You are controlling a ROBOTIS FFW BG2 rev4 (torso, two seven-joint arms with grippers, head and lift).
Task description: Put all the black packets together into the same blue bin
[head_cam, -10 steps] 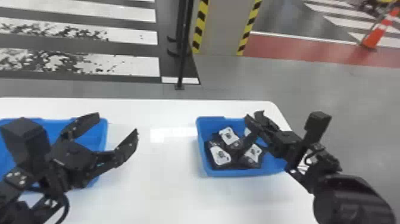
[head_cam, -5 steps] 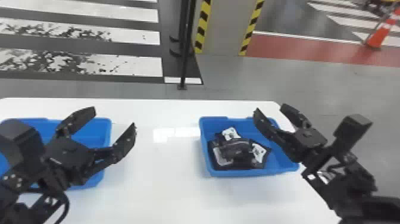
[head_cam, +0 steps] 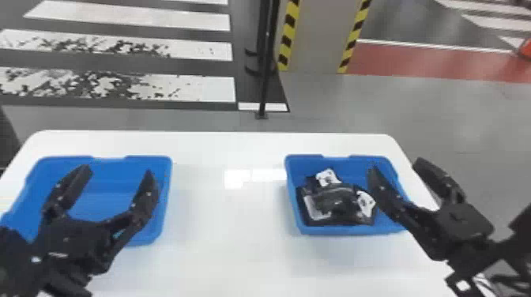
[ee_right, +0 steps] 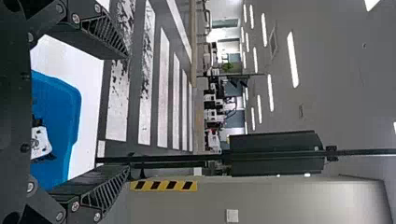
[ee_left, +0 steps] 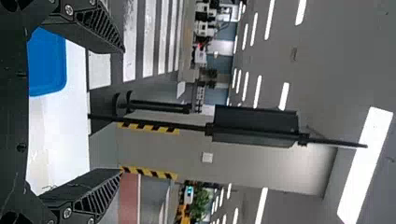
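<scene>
Lying together in the right-hand blue bin [head_cam: 291, 189], the black packets [head_cam: 336, 203] make an overlapping pile, with white labels [head_cam: 327, 178] showing on some. In the head view, the right tool [head_cam: 396, 165] is at that bin's right edge, fingers spread apart. The left tool [head_cam: 117, 171] is over the other blue bin [head_cam: 166, 197], its fingers apart too. Both bins sit on the white surface [head_cam: 233, 245].

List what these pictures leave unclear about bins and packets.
Head view: count of black packets, hidden by overlap.
Head view: part of the floor of the left blue bin, behind the left end effector.
Right wrist view: most of the pile in the right blue bin, behind the right end effector.
</scene>
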